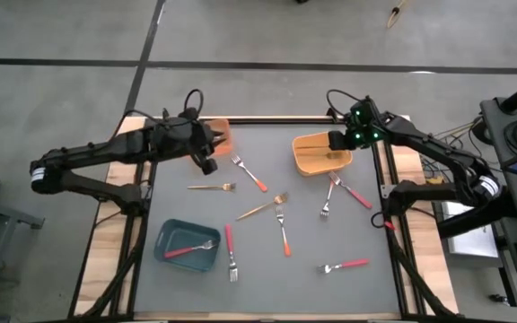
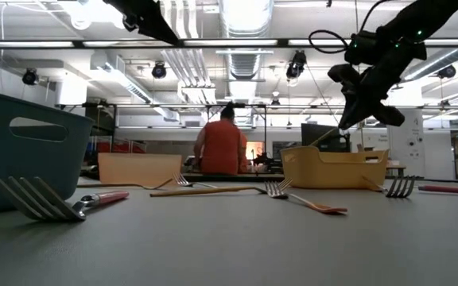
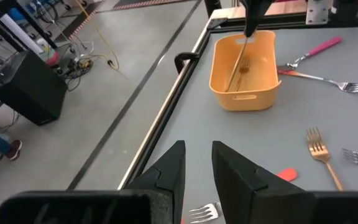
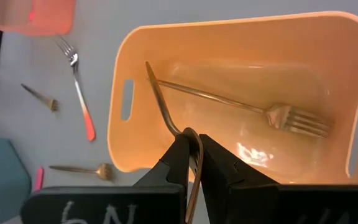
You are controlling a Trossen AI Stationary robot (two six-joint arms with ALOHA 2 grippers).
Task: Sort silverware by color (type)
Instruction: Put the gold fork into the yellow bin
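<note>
1. R gripper (image 4: 193, 163) pinches gold fork (image 4: 166, 112), directly above yellow bin (image 4: 120, 143); fork's long axis hangs down into it.
2. L gripper (image 1: 206, 154), fingers slightly apart, empty, near orange bin (image 1: 223, 130).

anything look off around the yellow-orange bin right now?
No: the gold fork pinched in the right gripper, above the yellow-orange bin, has a straight handle. The gold fork lying inside the bin looks straight. The left gripper hovers empty.
</note>
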